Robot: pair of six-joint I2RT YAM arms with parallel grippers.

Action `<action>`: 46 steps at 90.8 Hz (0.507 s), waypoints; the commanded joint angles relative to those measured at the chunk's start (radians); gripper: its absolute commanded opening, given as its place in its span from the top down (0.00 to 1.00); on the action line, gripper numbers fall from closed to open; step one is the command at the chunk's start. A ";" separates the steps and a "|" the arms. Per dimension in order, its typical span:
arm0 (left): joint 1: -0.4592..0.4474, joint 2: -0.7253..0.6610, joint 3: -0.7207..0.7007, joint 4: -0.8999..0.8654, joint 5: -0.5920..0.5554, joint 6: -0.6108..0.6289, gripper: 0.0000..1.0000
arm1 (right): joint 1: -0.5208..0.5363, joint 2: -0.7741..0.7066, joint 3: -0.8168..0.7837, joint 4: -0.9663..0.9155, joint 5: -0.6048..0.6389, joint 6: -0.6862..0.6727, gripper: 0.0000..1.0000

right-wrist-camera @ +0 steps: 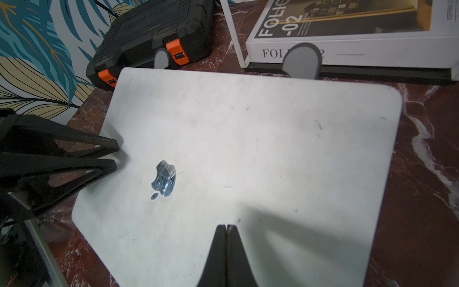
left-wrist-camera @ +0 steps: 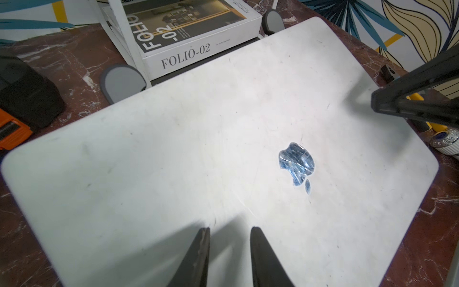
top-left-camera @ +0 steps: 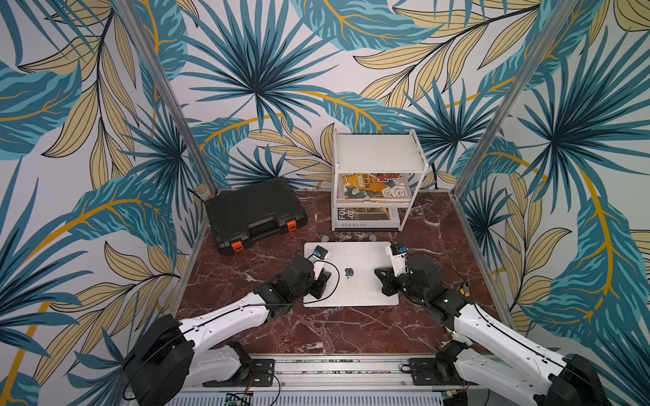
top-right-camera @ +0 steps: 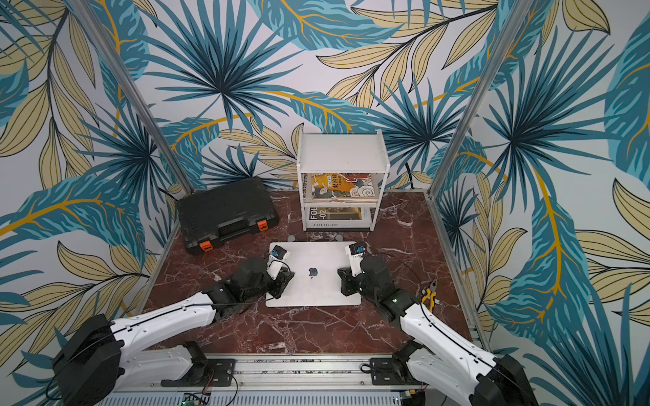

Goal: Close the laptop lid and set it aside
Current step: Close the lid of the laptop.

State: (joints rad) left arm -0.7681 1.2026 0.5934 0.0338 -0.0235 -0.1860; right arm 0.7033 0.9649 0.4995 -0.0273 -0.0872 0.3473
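A thin silver-grey rectangular laptop [top-left-camera: 355, 253] sits tilted just in front of a white shelf rack [top-left-camera: 378, 151], its long edges parallel to the rack's front. The laptop lid [left-wrist-camera: 198, 149], matte silver with faint scuffs, faces up, with a small shiny apple logo [left-wrist-camera: 296, 164] at its centre.

**Laptop lid under two grippers**

The laptop lid [right-wrist-camera: 248, 149] is raised above the dark red marble table [right-wrist-camera: 427, 198], with its shiny apple logo [right-wrist-camera: 164, 179] facing up. The right gripper [right-wrist-camera: 226, 226] is over the lid, its two fingers pressed together. The left gripper [right-wrist-camera: 116, 154] points at the logo with a narrow gap between its fingers and holds nothing. Beyond the lid are two grey round pads [right-wrist-camera: 301, 61], a black case with orange latches [right-wrist-camera: 149, 29] and a white box printed FOLIO-02 [right-wrist-camera: 360, 53].
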 commanded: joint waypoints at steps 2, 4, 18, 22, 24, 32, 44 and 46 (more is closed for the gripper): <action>0.004 -0.001 -0.014 0.012 -0.009 -0.015 0.68 | 0.005 0.033 -0.031 0.070 -0.007 0.022 1.00; 0.004 -0.003 -0.014 0.013 -0.009 -0.016 0.67 | 0.006 0.040 -0.033 0.078 -0.004 0.021 1.00; 0.003 -0.021 -0.013 -0.005 -0.024 -0.017 0.63 | 0.006 0.094 -0.048 0.120 0.022 0.017 1.00; 0.004 -0.032 -0.015 -0.012 -0.036 -0.020 0.60 | 0.006 0.110 -0.048 0.131 0.025 0.019 1.00; 0.004 -0.037 -0.015 -0.018 -0.041 -0.020 0.58 | 0.005 0.118 -0.049 0.133 0.024 0.019 1.00; 0.004 -0.075 -0.020 -0.037 -0.065 -0.021 0.51 | 0.006 0.137 -0.051 0.147 0.027 0.026 1.00; 0.004 -0.176 -0.050 -0.039 -0.135 -0.025 0.43 | 0.006 0.146 -0.059 0.168 0.049 0.030 1.00; 0.004 -0.196 -0.059 -0.037 -0.154 -0.031 0.42 | 0.006 0.147 -0.061 0.172 0.052 0.030 1.00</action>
State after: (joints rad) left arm -0.7681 1.1038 0.5716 0.0032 -0.0937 -0.2050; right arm 0.7040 1.1034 0.4683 0.1097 -0.0681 0.3641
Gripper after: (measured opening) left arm 0.558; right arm 0.052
